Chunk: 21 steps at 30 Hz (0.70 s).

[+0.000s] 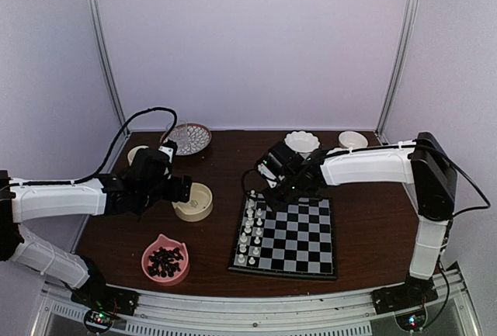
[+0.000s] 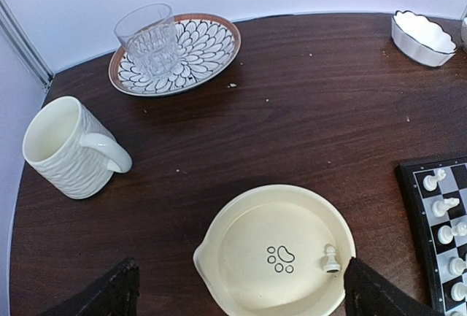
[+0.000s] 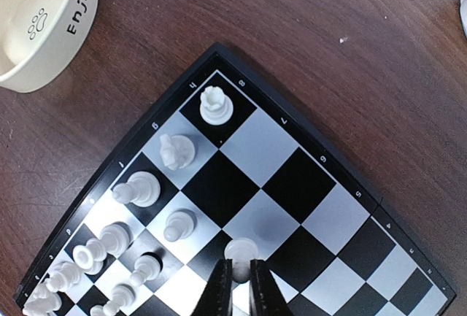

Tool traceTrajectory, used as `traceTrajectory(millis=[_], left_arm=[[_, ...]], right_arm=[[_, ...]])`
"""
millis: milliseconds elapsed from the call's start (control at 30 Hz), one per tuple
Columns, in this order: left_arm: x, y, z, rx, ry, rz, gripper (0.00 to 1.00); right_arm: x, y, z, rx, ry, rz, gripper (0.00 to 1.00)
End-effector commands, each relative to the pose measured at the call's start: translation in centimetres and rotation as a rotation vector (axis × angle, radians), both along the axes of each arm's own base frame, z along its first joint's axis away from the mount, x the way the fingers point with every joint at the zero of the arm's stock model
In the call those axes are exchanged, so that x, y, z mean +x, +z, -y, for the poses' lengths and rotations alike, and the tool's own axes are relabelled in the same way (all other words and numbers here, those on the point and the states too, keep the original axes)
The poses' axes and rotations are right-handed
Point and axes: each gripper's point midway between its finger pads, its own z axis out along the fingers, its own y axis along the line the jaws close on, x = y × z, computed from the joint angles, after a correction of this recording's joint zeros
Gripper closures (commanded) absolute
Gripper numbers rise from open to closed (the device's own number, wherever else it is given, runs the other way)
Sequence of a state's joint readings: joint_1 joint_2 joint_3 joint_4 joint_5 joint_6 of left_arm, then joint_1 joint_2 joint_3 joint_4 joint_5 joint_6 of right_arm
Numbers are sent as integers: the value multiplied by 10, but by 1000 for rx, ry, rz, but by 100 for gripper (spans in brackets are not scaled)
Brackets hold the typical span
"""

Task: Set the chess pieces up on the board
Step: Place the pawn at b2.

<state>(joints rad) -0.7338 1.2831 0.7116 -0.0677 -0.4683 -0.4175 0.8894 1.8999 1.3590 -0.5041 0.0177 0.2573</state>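
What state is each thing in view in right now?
left tool, open above the cream bowl.
right tool, shut on a white pawn at the board.
cream bowl, one white piece upright inside.
pink bowl, holding black pieces.
glass, upright on the patterned plate.
mug, upright, nothing visible inside.
board, flat, white pieces along one edge.

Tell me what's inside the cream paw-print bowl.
One white chess piece stands in the cream bowl, beside its paw print. The bowl's near edge is cut off.
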Motion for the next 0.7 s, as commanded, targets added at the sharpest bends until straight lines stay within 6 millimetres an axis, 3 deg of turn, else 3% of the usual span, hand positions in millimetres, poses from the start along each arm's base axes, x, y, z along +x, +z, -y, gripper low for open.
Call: traceTrajectory(millis=[0,667], left_arm=[[4,12,4,-46,-3,38,3],[2,13,6,-61,-14,34,2]], right_arm=[[12,6,-12,30,8,24,90],[23,-4,-23,26,20,24,91]])
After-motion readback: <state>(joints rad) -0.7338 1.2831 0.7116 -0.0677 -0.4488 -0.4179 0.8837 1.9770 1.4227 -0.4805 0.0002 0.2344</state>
